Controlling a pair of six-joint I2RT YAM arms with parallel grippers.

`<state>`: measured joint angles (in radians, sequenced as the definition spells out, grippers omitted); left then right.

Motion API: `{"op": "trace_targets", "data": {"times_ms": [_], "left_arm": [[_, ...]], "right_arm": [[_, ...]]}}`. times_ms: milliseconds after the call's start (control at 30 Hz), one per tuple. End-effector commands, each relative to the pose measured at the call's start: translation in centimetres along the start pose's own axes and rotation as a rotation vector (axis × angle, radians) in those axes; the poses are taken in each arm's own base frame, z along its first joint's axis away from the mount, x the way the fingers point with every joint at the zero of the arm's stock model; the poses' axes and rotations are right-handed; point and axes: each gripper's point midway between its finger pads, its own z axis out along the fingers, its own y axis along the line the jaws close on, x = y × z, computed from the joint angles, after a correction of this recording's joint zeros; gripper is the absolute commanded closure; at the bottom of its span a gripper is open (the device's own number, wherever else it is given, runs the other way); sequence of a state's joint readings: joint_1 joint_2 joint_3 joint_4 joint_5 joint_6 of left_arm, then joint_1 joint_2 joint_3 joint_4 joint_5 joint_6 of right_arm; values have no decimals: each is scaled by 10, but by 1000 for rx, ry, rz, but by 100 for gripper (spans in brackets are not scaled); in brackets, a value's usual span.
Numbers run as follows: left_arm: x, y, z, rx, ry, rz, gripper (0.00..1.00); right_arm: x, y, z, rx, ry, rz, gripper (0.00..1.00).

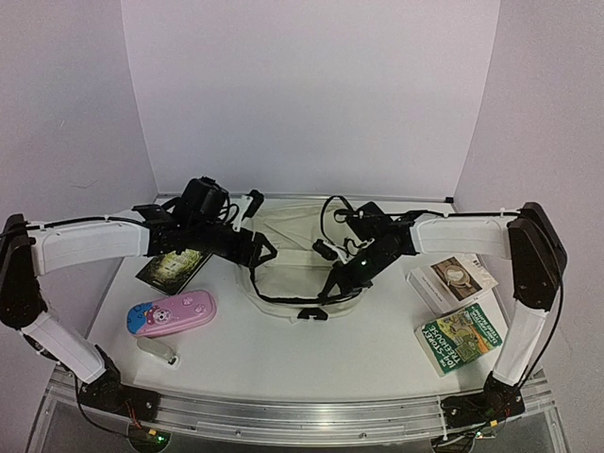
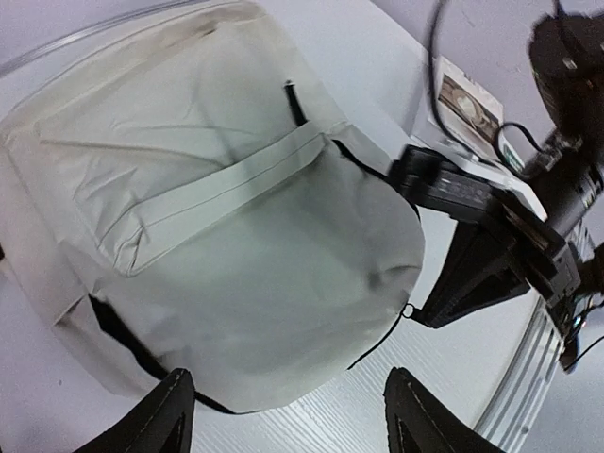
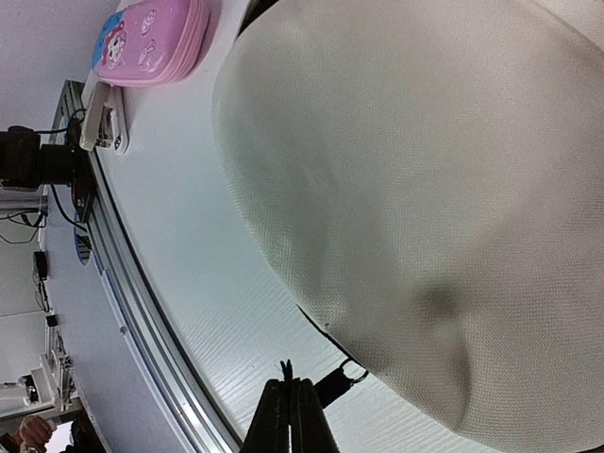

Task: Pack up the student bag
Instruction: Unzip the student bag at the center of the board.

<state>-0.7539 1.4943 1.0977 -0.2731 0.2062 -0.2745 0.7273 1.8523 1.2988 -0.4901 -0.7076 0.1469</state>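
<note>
White worktop (image 1: 283,363), one student bag (image 1: 302,247) mid-back. Two claws over it: left claw (image 2: 288,387) spread, empty; right claw (image 3: 291,401) pinched shut, holding the bag's black zipper pull. One pink pencil case (image 1: 173,313) left of the bag, white book (image 1: 451,276) and green book (image 1: 462,337) right.

The student bag (image 3: 425,189) is matt woven cloth; the pink pencil case (image 1: 173,313) looks glossy.

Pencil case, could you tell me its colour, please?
The case is pink with cartoon figures; clearest in top view.
</note>
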Motion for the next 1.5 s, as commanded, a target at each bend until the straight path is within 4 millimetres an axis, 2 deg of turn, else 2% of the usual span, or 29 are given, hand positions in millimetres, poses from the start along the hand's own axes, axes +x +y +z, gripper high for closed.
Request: {"op": "trace_targets", "data": {"times_ms": [0, 200, 400, 433, 567, 733, 800, 967, 1100, 1300, 1367, 1467], "left_arm": [[11, -28, 19, 25, -6, 371, 31], [39, -43, 59, -8, 86, 608, 32], [57, -43, 97, -45, 166, 696, 39], [61, -40, 101, -56, 180, 697, 43], [70, -32, 104, -79, 203, 679, 73], [77, -21, 91, -121, 197, 654, 94], [81, -14, 87, -151, 207, 650, 100], [90, 1, 77, -211, 227, 658, 100], [86, 16, 65, -265, 210, 657, 100], [66, 42, 45, -324, 158, 629, 98], [59, 40, 45, -332, 148, 631, 85], [56, 10, 53, -262, 160, 659, 67]], "right_arm": [[-8, 10, -1, -36, -4, 7, 100], [-6, 9, 0, -38, 1, 19, 100], [-7, 9, -3, -32, -6, 16, 100], [-6, 7, -3, -29, -6, 20, 100], [-4, -4, -9, -25, -10, 53, 100], [3, -17, -21, 2, -27, 63, 100], [7, -28, -30, 20, -40, 85, 100], [17, -62, -57, 61, -80, 146, 100], [24, -73, -76, 88, -100, 155, 100], [39, -60, -80, 39, -94, 147, 100], [40, -50, -75, 9, -81, 138, 100], [40, -24, -59, -16, -42, 72, 100]]}}
